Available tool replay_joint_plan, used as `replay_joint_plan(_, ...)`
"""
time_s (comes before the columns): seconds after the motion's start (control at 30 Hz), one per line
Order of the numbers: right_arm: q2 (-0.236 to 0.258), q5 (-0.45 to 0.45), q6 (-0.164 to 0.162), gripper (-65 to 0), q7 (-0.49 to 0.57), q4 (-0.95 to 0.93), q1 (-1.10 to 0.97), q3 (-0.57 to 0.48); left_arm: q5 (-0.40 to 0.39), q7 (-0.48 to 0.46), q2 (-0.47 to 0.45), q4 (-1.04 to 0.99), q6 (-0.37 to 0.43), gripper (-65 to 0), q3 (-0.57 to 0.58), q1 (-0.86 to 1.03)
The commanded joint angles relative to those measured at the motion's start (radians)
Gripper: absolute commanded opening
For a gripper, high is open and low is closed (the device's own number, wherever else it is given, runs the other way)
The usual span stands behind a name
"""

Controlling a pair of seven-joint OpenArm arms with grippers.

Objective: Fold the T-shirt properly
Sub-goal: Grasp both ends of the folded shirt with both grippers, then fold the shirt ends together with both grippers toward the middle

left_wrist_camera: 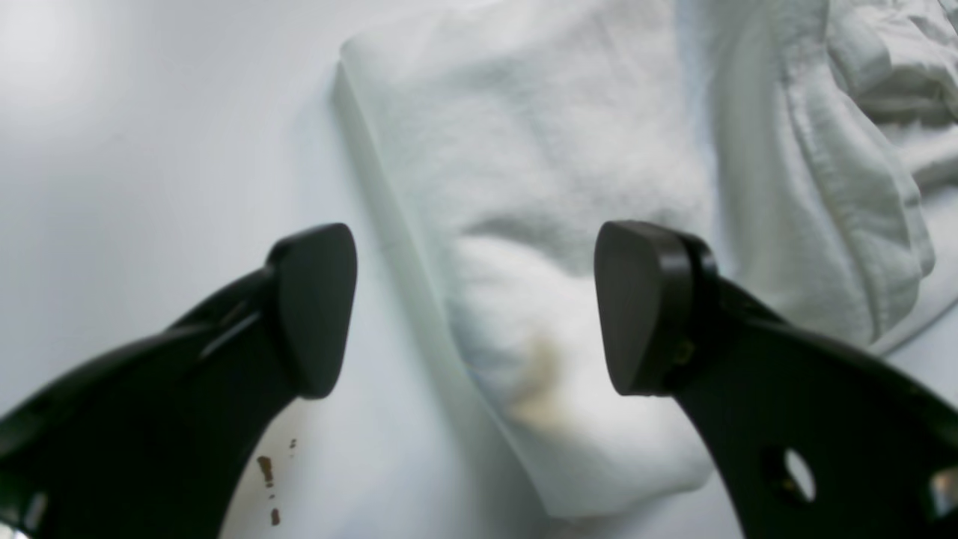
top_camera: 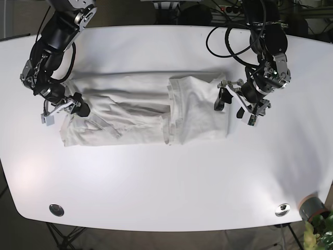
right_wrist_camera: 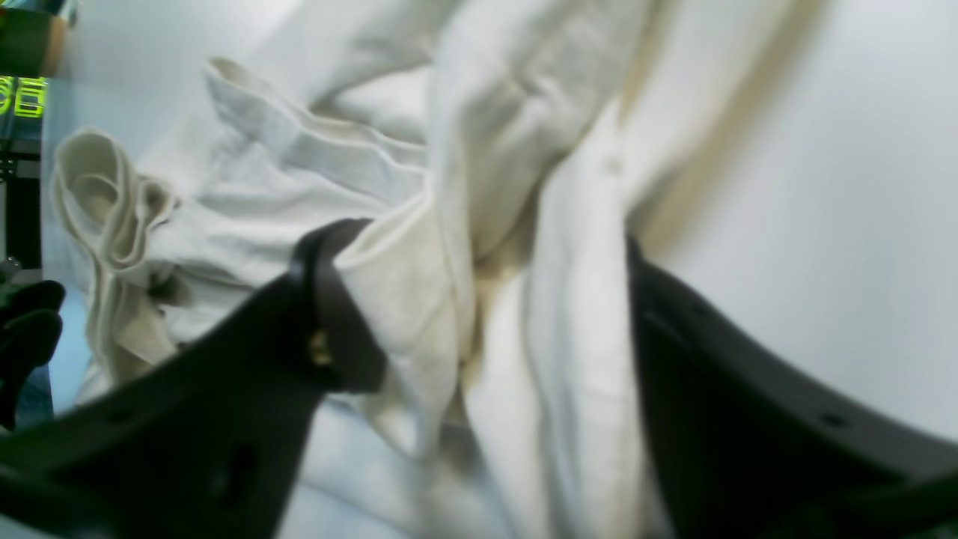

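A white T-shirt (top_camera: 135, 109) lies across the middle of the white table (top_camera: 166, 182), its right part folded over and its left part crumpled. My left gripper (top_camera: 233, 107) stands open at the shirt's right edge. In the left wrist view this gripper (left_wrist_camera: 475, 307) hovers over a folded edge of the T-shirt (left_wrist_camera: 524, 150), with nothing between its fingers. My right gripper (top_camera: 73, 108) is at the shirt's left end. In the right wrist view its jaws (right_wrist_camera: 486, 299) stand wide apart with bunched cloth of the T-shirt (right_wrist_camera: 299, 172) filling the gap.
Two round metal discs (top_camera: 56, 210) (top_camera: 282, 209) sit near the table's front edge. A grey cup-like object (top_camera: 312, 207) and a plant stand off the front right corner. Small brown specks (left_wrist_camera: 266, 471) mark the table beside the left gripper.
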Motion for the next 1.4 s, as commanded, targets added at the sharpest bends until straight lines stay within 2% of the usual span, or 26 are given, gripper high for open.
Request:
replay_joint_plan(0.0,0.001,-0.039,-0.002,-41.4,-0.012,0.014,0.037,-0.001,-0.017,-0.019,-0.005,0.015,-0.001,-17.9,0.001,-0.013)
replay_joint_plan(0.07,-0.001,-0.065,-0.002,-45.3,-0.012,0.014,0.048,-0.001,-0.017,-0.019,-0.005,0.015,-0.001,-17.9,0.016,-0.013)
replay_joint_plan(0.23,-0.002,-0.131,-0.002,-63.3,-0.012,0.014,0.072,-0.001,-0.017,-0.019,-0.005,0.015,0.000,-17.9,0.059,-0.017)
replay_joint_plan(0.47,0.002,-0.099,-0.002,-62.9,-0.018,0.029,0.061,-0.001,-0.017,-0.020,-0.002,-0.060,0.000,-17.9,0.068,-0.062)
replay_joint_plan(0.67,-0.002,-0.091,-0.002,-62.9,-0.027,0.212,-0.011,-0.003,-0.017,-0.025,-0.002,-0.158,-0.001,-18.1,0.071,-0.111)
replay_joint_plan(0.77,-0.008,-0.091,-0.002,-62.9,-0.067,0.294,-0.037,-0.043,-0.017,-0.026,-0.007,-0.206,-0.001,-18.3,0.103,-0.119)
replay_joint_plan(0.93,-0.036,-0.091,-0.002,-62.9,-0.072,0.468,-0.092,-0.110,-0.016,-0.051,-0.008,-0.265,-0.001,-25.3,0.133,-0.143)
replay_joint_plan(1.03,-0.048,-0.099,-0.003,-62.9,-0.072,0.575,-0.124,-0.164,0.019,-0.071,-0.019,-0.290,-0.001,-25.8,0.180,-0.145)
replay_joint_plan(1.17,-0.088,-0.099,-0.003,-62.9,-0.072,0.683,-0.158,-0.228,0.093,-0.100,-0.011,-0.298,0.000,-26.2,0.208,-0.145)
replay_joint_plan(1.23,-0.108,-0.101,-0.003,-62.9,-0.072,0.723,-0.167,-0.264,0.124,-0.112,0.009,-0.299,0.000,-30.3,0.206,-0.145)
replay_joint_plan(1.33,-0.139,-0.101,-0.003,-62.9,-0.072,0.759,-0.172,-0.330,0.164,-0.124,0.023,-0.299,0.000,-43.5,0.206,-0.145)
replay_joint_plan(1.37,-0.144,-0.101,-0.003,-62.9,-0.072,0.766,-0.175,-0.345,0.171,-0.123,0.024,-0.299,0.000,-46.0,0.208,-0.145)
